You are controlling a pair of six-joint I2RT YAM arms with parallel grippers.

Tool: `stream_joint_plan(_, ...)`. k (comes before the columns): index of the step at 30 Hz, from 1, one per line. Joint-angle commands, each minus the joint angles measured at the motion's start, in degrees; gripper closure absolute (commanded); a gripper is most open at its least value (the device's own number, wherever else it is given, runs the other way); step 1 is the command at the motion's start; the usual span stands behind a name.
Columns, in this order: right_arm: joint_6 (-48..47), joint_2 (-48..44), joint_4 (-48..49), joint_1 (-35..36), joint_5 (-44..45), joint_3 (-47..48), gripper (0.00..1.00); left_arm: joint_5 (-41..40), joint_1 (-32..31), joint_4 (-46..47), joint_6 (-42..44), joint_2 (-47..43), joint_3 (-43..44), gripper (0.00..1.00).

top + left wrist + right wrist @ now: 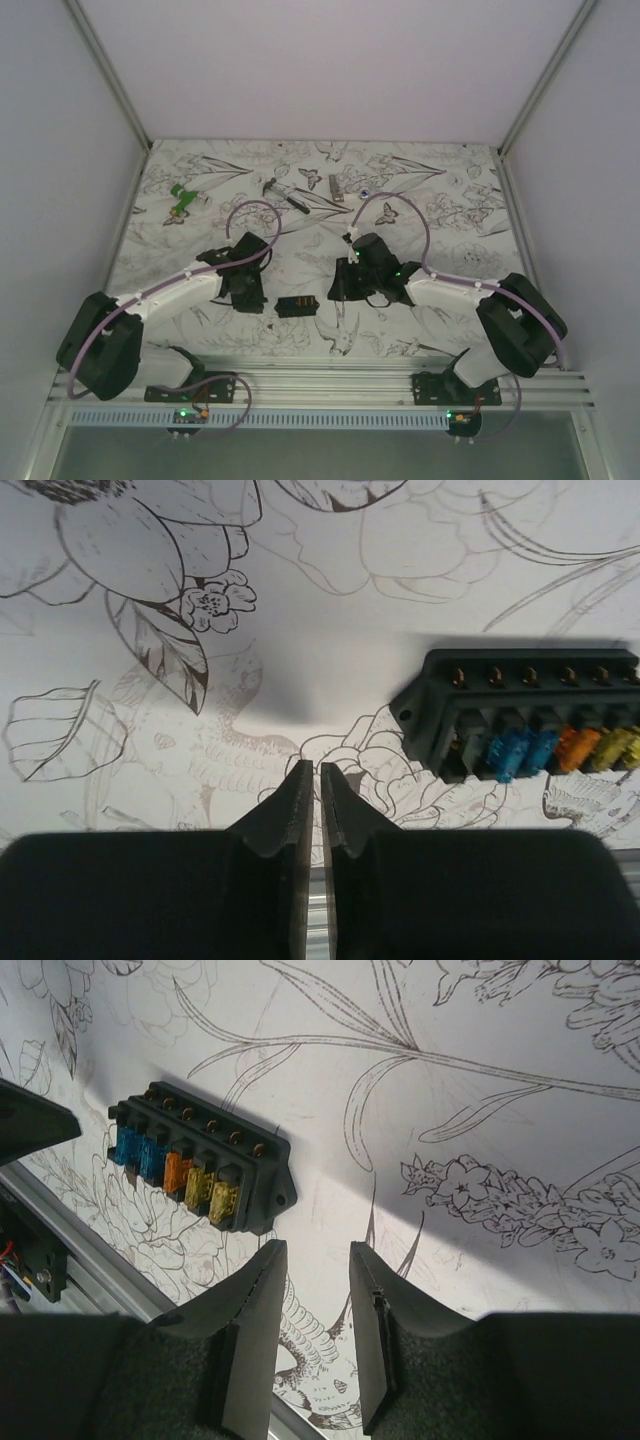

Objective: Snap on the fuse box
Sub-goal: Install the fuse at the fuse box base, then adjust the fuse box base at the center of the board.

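Note:
The fuse box [297,305] is a small flat black box lying on the flower-print table near the front edge, between my two grippers. It has no cover, and blue, orange and yellow fuses show in a row on its face. In the left wrist view the fuse box [530,720] lies to the right of my left gripper [311,767], which is shut and empty. In the right wrist view the fuse box [195,1165] lies just left of and ahead of my right gripper [312,1247], which is open and empty. From above, the left gripper [250,300] and the right gripper [342,292] flank the box without touching it.
A green plastic piece [181,197] lies at the back left. A thin dark tool [285,193] and a small grey piece [337,187] lie at the back middle. An aluminium rail [320,375] runs along the table's front edge. White walls close in the sides.

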Motion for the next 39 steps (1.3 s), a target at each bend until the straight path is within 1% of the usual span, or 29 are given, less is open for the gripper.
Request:
stream_joint_plan(1, -1.14, -2.34, -2.11, 1.72, 2.8, 2.46, 0.62, 6.32, 1.68, 5.5, -0.31, 3.23, -2.74, 0.9)
stream_joint_plan(5, -1.85, -3.45, -4.64, 2.44, 4.38, 3.7, 0.61, 10.17, 1.65, 12.09, -1.96, 7.1, -3.42, 0.9)
stream_joint_plan(10, -2.44, -4.84, -7.66, 2.89, 5.41, 5.21, 0.61, 13.54, 0.55, 18.32, -4.77, 11.48, -3.48, 0.87)
stream_joint_plan(15, -3.39, -4.79, -12.67, 3.5, 6.45, 8.77, 0.59, 16.22, -2.64, 26.96, -9.31, 17.18, -3.09, 0.86)
stream_joint_plan(21, -2.75, -1.3, -21.15, 4.78, 8.34, 15.47, 0.59, 18.33, -8.52, 32.71, -12.99, 23.09, -0.23, 0.84)
stream_joint_plan(26, 0.16, 1.72, -29.72, 5.4, 13.14, 20.2, 0.6, 20.67, -9.97, 37.9, -15.42, 25.0, -0.85, 0.76)
stream_joint_plan(29, 0.6, 3.16, -33.8, 5.47, 14.99, 22.33, 0.62, 20.41, -9.56, 39.22, -15.63, 23.46, -2.1, 0.66)
stream_joint_plan(31, 0.18, 3.49, -35.18, 5.59, 15.48, 23.64, 0.64, 20.24, -8.1, 39.23, -15.14, 21.83, -3.48, 0.62)
stream_joint_plan(33, -0.2, 5.88, -36.39, 5.58, 15.67, 24.83, 0.67, 20.92, -6.06, 39.15, -14.74, 20.47, -4.97, 0.57)
stream_joint_plan(36, -1.76, 8.02, -38.81, 5.8, 16.07, 26.79, 0.7, 22.2, -2.58, 39.14, -13.55, 18.94, -7.27, 0.53)
stream_joint_plan(39, -3.82, 8.98, -40.98, 5.76, 17.49, 28.21, 0.73, 22.98, -0.91, 39.07, -12.36, 17.67, -8.27, 0.48)
